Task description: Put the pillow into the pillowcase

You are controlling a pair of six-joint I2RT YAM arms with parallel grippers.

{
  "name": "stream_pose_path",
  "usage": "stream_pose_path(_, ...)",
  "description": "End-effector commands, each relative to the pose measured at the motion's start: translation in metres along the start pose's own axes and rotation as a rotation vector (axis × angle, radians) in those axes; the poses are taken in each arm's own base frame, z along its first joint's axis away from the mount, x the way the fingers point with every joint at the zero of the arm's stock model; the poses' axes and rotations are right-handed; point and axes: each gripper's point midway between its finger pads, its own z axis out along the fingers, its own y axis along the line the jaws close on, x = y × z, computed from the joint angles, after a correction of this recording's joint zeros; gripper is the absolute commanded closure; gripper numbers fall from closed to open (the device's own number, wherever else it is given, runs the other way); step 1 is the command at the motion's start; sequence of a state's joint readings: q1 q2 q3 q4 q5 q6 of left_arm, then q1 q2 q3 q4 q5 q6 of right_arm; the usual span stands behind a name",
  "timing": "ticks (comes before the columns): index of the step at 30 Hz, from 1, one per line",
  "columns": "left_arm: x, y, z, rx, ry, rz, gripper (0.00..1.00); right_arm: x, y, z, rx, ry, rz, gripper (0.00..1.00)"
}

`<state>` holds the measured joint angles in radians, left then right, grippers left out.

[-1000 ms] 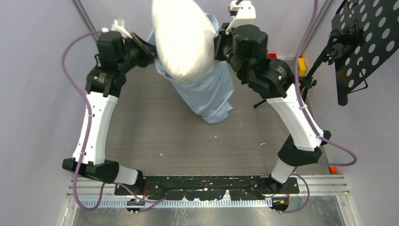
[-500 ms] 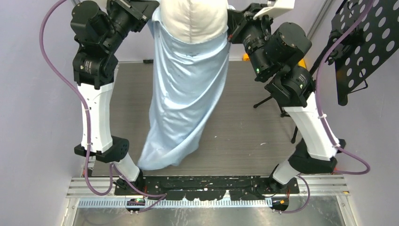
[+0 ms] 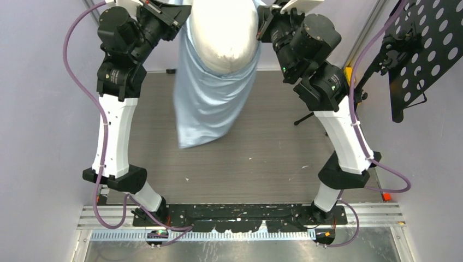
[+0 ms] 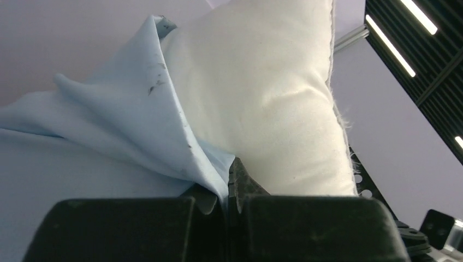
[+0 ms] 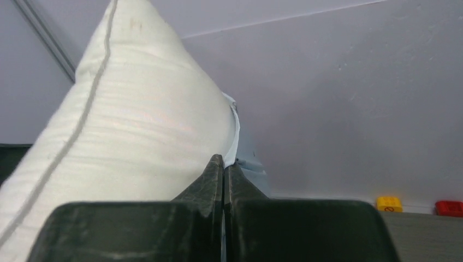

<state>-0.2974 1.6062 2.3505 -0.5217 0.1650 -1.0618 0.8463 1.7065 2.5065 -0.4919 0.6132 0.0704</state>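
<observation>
Nearest us, below the pillow [image 3: 226, 33], the loose closed end of the pillowcase [image 3: 210, 103] has drawn back up over the worktop [image 3: 262, 158]; half a second ago it trailed almost to the arm bases. The pillow now bulges lower in the mouth, so we judge it only partly seated. Flanking the pillow, the left end effector [image 4: 229, 170] and right end effector [image 5: 224, 162] are clamped on the pillowcase rim. Beyond the pillow's right side, the mark on the yellow block [image 5: 389, 203] is unreadable.
</observation>
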Motion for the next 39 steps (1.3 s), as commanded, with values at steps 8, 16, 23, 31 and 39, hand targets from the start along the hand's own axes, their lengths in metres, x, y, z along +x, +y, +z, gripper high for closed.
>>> stream_pose_path(8,-0.089,-0.049,-0.002,0.189,-0.233,-0.121,1.00,-0.032,-0.005,-0.018,-0.035,-0.097,0.142,1.00)
stream_pose_path(16,0.045,0.013,0.006,-0.015,0.143,0.036,1.00,-0.093,-0.042,0.007,-0.003,-0.246,0.235,1.00)
stream_pose_path(23,-0.018,0.064,0.019,-0.134,0.050,-0.048,1.00,-0.039,-0.006,0.021,-0.143,-0.084,0.299,0.99)
stream_pose_path(31,0.001,0.062,0.012,-0.062,0.154,-0.042,0.75,0.020,0.005,0.035,-0.154,0.092,0.274,1.00)
stream_pose_path(39,0.050,0.099,-0.059,-0.222,0.267,0.133,0.35,0.034,0.012,0.031,-0.180,0.147,0.285,1.00)
